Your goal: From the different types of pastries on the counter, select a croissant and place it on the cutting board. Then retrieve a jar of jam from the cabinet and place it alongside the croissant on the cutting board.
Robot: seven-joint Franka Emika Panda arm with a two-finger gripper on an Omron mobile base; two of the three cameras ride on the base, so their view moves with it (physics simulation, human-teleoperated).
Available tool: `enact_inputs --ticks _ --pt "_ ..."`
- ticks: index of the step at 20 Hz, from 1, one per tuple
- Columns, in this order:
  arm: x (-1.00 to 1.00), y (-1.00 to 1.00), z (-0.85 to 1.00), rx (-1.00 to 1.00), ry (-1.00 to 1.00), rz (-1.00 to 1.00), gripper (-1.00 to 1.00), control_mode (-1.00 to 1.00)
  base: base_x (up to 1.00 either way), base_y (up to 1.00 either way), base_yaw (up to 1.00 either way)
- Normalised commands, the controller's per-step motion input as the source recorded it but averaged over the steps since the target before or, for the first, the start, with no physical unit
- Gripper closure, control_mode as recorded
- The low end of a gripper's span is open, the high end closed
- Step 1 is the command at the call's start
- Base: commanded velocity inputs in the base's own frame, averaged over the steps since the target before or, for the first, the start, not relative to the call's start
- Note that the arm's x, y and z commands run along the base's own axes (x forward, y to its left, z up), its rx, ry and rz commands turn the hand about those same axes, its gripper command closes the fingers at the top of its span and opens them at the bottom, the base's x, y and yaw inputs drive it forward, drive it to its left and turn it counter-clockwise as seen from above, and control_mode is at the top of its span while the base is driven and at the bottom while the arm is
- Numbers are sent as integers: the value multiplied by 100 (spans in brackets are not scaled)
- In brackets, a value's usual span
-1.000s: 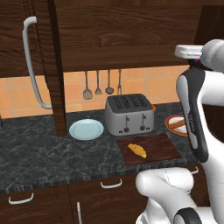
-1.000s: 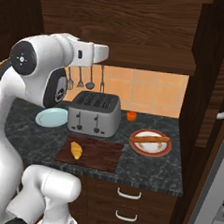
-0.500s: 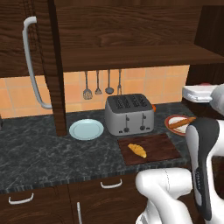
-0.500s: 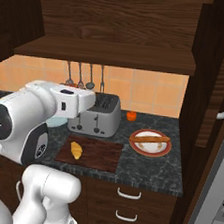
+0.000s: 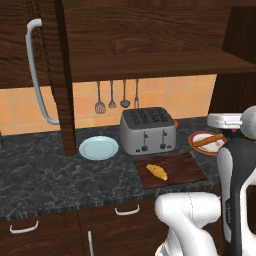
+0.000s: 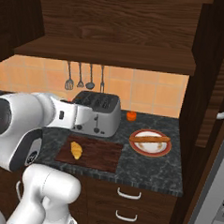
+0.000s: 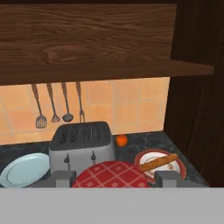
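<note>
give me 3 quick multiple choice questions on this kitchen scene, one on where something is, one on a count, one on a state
1. Where does the croissant lie?
A. on the cutting board
B. on the blue plate
C. on the toaster

2. How many utensils hang on the wall?
A. two
B. four
C. six

3. What is between the gripper fingertips?
A. nothing
B. the stick pastry
C. a red checked lid

Answers: 1 A, the croissant rests on the board's left part. 2 B, the hand view shows four hanging. 3 C, the lid sits between both fingertips.
</note>
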Motion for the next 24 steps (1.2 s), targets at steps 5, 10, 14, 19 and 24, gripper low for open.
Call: enact_inputs --ticks 5,10,14,19,24 --pt "37 0 -65 2 -4 1 100 -100 0 0 0" --pt "81 22 -100 0 -22 5 100 -100 0 0 0" --pt "44 2 -100 2 -25 12 100 -100 0 0 0" --pt "2 -2 -60 2 0 15 100 -100 0 0 0" --pt "-1 0 -57 0 -10 14 100 -100 0 0 0"
